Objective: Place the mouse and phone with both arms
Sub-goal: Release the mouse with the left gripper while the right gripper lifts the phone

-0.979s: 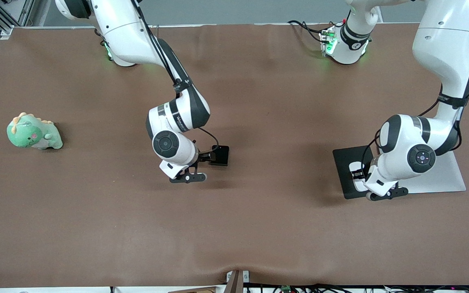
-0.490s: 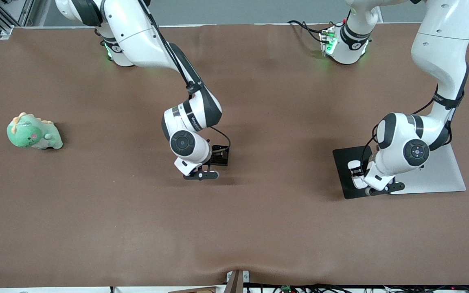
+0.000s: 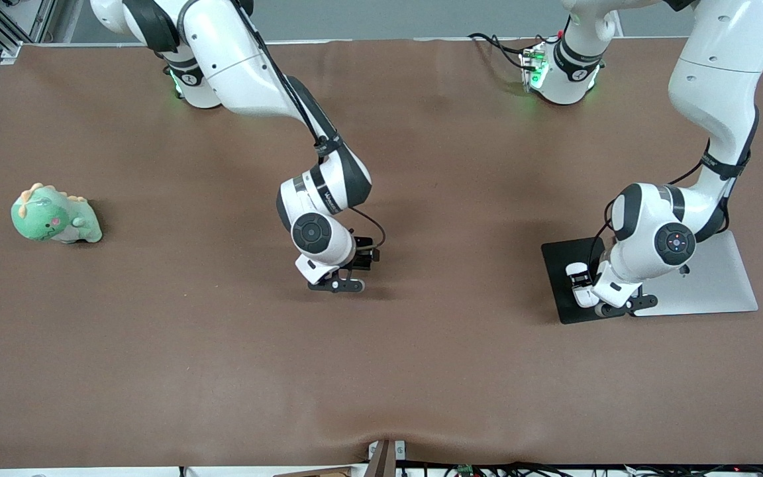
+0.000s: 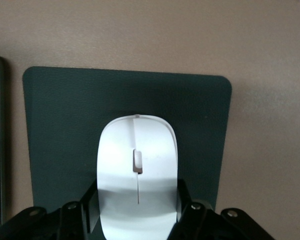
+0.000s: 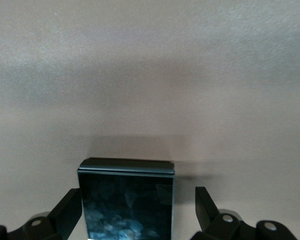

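The left gripper (image 4: 137, 212) is clamped on the mouse (image 4: 137, 172), one finger pressed against each side of the white shell. The mouse sits on the dark pad (image 4: 55, 125) at the left arm's end of the table (image 3: 421, 364), beside a flat silver slab (image 3: 719, 285).

The right gripper (image 5: 137, 207) is spread wide, its fingers (image 5: 67, 210) straddling the phone (image 5: 127, 200) without touching it: one finger stands just beside one edge, the other apart from the opposite edge. The phone lies flat on the bare table near its middle, almost wholly under the gripper in the front view.
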